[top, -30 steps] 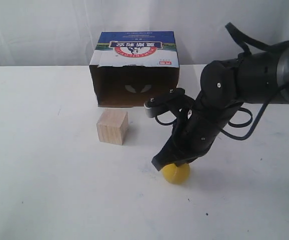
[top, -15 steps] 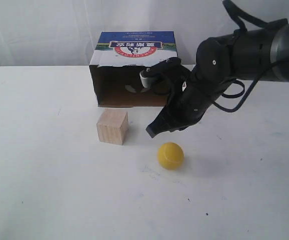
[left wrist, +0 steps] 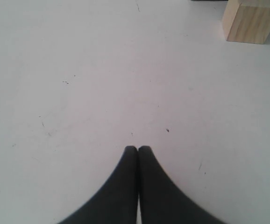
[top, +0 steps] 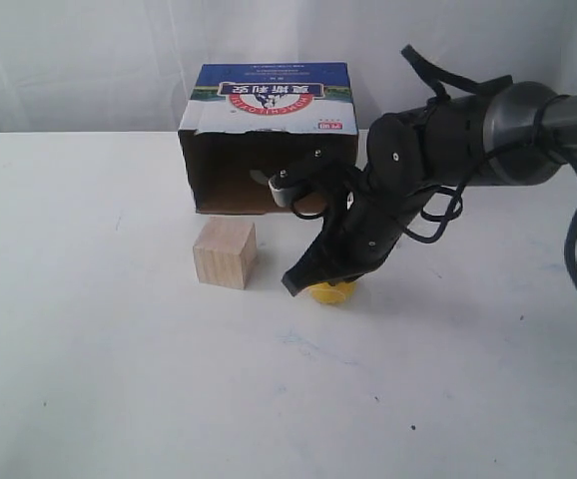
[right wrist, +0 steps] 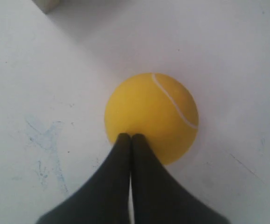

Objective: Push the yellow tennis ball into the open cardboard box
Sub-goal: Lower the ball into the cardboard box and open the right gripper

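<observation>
The yellow tennis ball [top: 331, 292] lies on the white table in front of the open cardboard box [top: 269, 95], before the right part of its opening, and is mostly hidden under my right arm in the exterior view. My right gripper [top: 294, 283] is shut, its tips low over the ball. In the right wrist view the shut right gripper [right wrist: 130, 136] overlaps the edge of the ball [right wrist: 151, 112]; contact is not clear. The box lies on its side with its dark interior [top: 229, 180] facing the front. My left gripper [left wrist: 138, 148] is shut and empty over bare table.
A pale wooden cube [top: 225, 252] stands left of the ball, in front of the box's left half; the cube [left wrist: 250, 19] also shows in the left wrist view, and its corner [right wrist: 47, 4] in the right wrist view. White table [top: 89, 349] spreads to the left and front.
The right gripper rose off the ball toward the box, then came down over it again. The ball now lies farther back, closer to the box.
</observation>
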Action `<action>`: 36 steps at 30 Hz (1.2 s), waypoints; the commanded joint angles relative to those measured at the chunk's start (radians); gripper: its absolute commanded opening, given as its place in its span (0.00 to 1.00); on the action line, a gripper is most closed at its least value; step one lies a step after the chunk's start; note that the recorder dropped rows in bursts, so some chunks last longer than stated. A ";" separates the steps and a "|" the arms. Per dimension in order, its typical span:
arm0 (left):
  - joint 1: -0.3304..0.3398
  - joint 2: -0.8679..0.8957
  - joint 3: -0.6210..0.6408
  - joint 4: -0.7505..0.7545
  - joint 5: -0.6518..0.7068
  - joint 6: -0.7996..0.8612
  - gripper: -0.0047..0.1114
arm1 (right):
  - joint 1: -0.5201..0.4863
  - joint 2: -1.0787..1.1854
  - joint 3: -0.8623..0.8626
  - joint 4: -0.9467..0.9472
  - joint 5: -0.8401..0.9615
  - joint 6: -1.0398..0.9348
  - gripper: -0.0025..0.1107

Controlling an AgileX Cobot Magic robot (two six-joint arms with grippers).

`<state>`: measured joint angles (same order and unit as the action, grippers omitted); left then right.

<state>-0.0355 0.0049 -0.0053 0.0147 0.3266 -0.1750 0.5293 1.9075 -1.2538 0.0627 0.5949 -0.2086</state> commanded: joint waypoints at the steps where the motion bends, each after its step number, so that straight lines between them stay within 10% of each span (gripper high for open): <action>1: -0.006 -0.005 0.005 0.003 0.034 0.003 0.04 | -0.003 0.021 0.004 -0.018 -0.001 0.005 0.02; 28: -0.006 -0.005 0.005 0.003 0.034 0.003 0.04 | 0.020 -0.053 -0.084 -0.063 0.181 0.031 0.02; 36: -0.006 -0.005 0.005 0.003 0.034 0.003 0.04 | -0.004 0.140 -0.055 -0.108 -0.158 0.026 0.02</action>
<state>-0.0355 0.0049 -0.0053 0.0147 0.3266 -0.1750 0.5478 1.9592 -1.2907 -0.0147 0.5768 -0.1839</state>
